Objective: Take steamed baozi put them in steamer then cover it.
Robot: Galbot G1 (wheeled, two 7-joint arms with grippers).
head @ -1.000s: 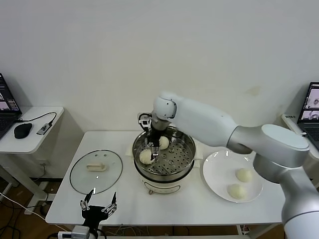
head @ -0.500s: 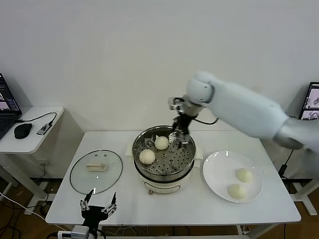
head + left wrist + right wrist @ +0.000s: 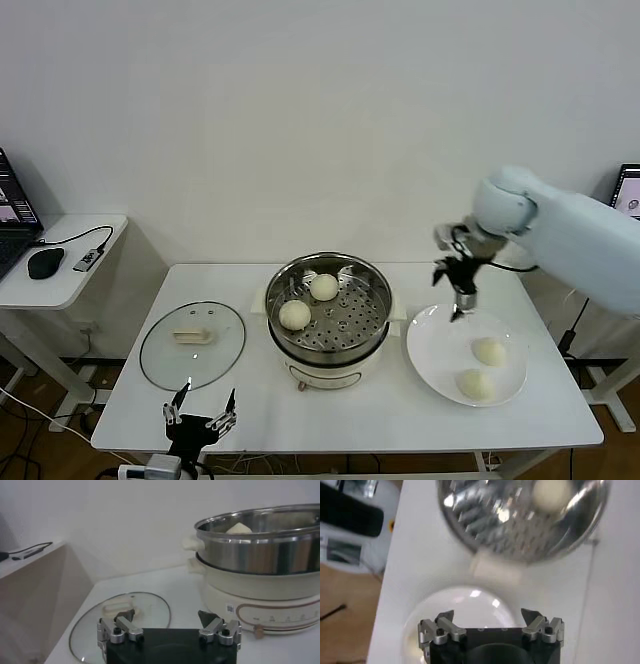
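At the near edge of the tabletop point(image 3: 130, 420) the left gripper point(image 3: 198, 414) waits idle, its fingers apart and empty, just in front of the glass lid point(image 3: 192, 343), which lies flat toward the left side. In the middle stands the steamer point(image 3: 329, 318), uncovered, with two baozi point(image 3: 294, 314) on its perforated tray. Toward the right edge is the white plate point(image 3: 428, 352), and two more baozi point(image 3: 489, 351) lie on its right half. The right gripper point(image 3: 459, 296) hangs above the far left part of the plate, fingers apart and holding nothing. I judge that the task is about half done: the step in hand is the fetching of the third baozi. The next move calls for the right gripper to go down over one baozi on the plate and close gently, because the dough looks soft. The head view shows all four baozi together. The left wrist view shows the steamer from the side, with only the top of one baozi above the rim, and the lid just beyond the fingers. The right wrist view looks straight down on the plate and the steamer tray, but the baozi on the plate do not appear there.
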